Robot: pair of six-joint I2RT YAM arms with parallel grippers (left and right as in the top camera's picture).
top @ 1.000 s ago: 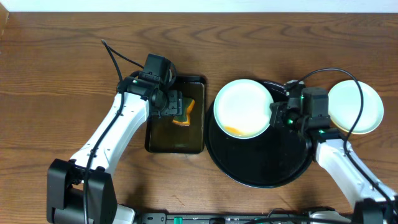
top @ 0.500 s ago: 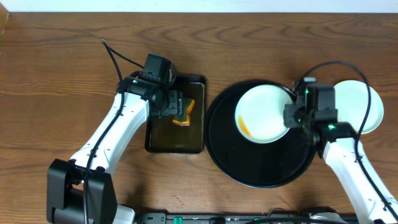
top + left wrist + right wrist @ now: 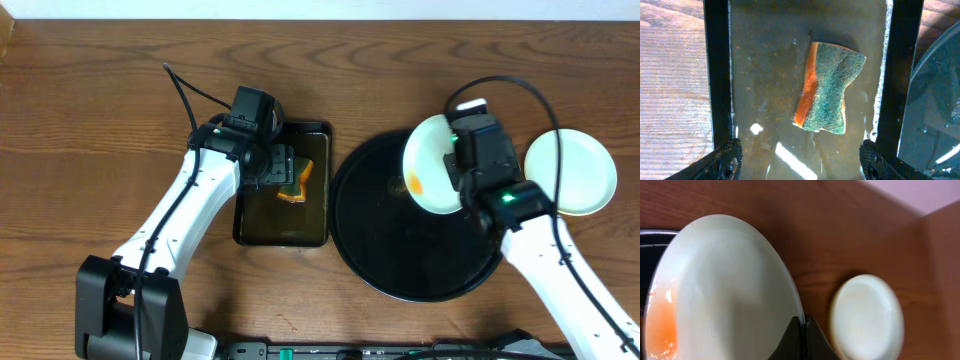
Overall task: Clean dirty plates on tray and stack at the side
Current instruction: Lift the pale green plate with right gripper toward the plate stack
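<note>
Wood-grain table (image 3: pixel 100 90), bearing the tray (image 3: pixel 400 250), meets a pale wall (image 3: pixel 300 6).

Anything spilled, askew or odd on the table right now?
The pale round plate in the right gripper is held tilted over the large round black tray, with an orange sauce smear near its edge; it might drip. I see nothing spilled or damaged.

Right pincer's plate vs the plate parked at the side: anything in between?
Nothing visible. The smeared plate, clamped in the right pincer, and the side plate are separated only by bare table in the right wrist view. Overhead, only the right arm itself covers that gap.
</note>
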